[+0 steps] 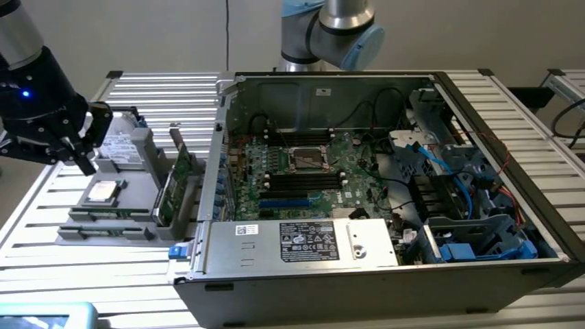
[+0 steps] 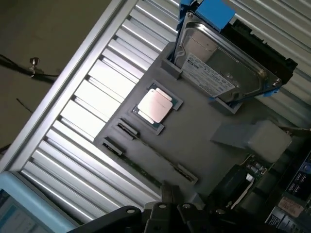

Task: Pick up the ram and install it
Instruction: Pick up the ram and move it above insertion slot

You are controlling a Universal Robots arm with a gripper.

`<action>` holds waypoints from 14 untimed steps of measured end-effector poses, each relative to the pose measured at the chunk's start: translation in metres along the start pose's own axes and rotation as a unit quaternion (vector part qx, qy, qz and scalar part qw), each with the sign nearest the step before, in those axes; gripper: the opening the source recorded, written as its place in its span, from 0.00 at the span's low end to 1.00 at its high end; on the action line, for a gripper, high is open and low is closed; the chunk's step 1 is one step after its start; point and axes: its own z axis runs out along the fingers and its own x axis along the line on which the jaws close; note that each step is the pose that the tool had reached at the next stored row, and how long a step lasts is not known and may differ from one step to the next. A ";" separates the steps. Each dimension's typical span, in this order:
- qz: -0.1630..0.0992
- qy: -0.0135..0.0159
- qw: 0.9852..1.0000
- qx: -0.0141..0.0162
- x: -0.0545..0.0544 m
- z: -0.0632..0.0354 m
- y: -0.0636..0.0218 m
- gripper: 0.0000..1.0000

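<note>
Ram (image 2: 156,151) seemingly edge-on in the grey tray (image 2: 194,128) slot, wrist view; tool (image 1: 84,163) closed, empty, above, exterior view.

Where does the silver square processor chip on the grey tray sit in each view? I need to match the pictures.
Exterior view: the silver square processor chip lies on the grey plastic tray, to the exterior view's left of the open computer case.
Wrist view: the chip lies mid-tray, between the silver hard drive in its blue bracket and the long narrow slots.
Shared landmark: that hard drive, next to the chip.
</note>
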 end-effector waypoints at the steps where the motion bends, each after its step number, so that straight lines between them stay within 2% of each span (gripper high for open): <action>1: -0.009 0.000 1.000 0.000 0.000 0.0000 0.0000 0.11; 4: -0.036 0.001 0.999 0.000 0.000 0.0000 0.0000 0.11; 7: -0.063 0.002 0.998 -0.001 0.000 0.0001 0.0000 0.11; 10: -0.091 0.004 0.996 -0.001 0.000 0.0001 0.0000 0.11; 14: -0.127 0.005 0.992 -0.001 0.000 0.0002 0.0000 0.11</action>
